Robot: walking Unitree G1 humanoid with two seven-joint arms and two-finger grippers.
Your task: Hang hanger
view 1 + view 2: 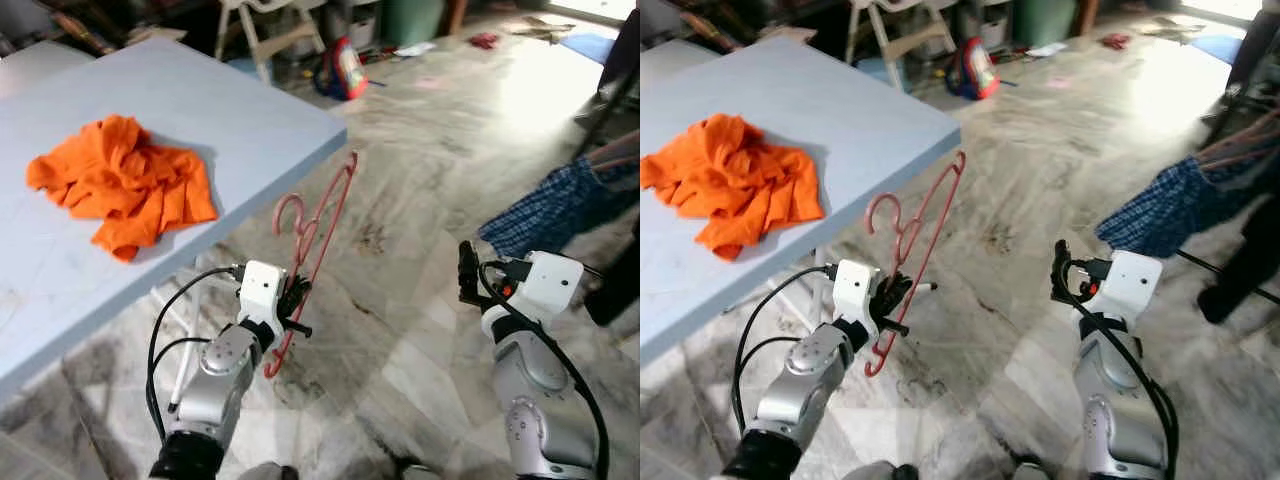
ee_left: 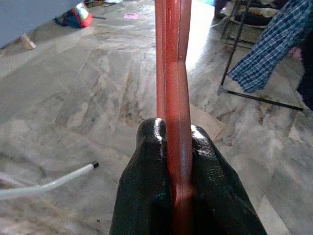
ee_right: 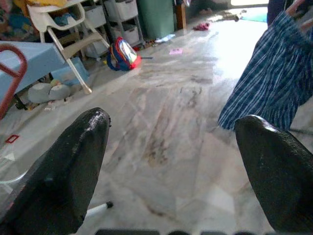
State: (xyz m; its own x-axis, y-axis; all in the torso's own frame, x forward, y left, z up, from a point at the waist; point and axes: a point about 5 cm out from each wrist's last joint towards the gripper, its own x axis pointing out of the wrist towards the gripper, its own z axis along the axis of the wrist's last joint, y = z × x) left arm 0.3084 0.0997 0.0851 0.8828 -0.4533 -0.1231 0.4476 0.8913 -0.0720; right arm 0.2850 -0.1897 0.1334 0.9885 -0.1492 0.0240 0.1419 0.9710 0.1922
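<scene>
A red plastic hanger stands tilted in the air beside the table corner, its hook curling toward the table. My left gripper is shut on the hanger's lower bar. In the left wrist view both black fingers press against the red bar. My right gripper is held up at the right, open and holding nothing. Its two fingers stand wide apart in the right wrist view. A blue checked shirt hangs from a rack at the far right.
A light blue table with a crumpled orange cloth is at the left. The marble floor lies ahead. A colourful backpack, a white high chair and clutter stand at the back. A dark rack leg stands near the shirt.
</scene>
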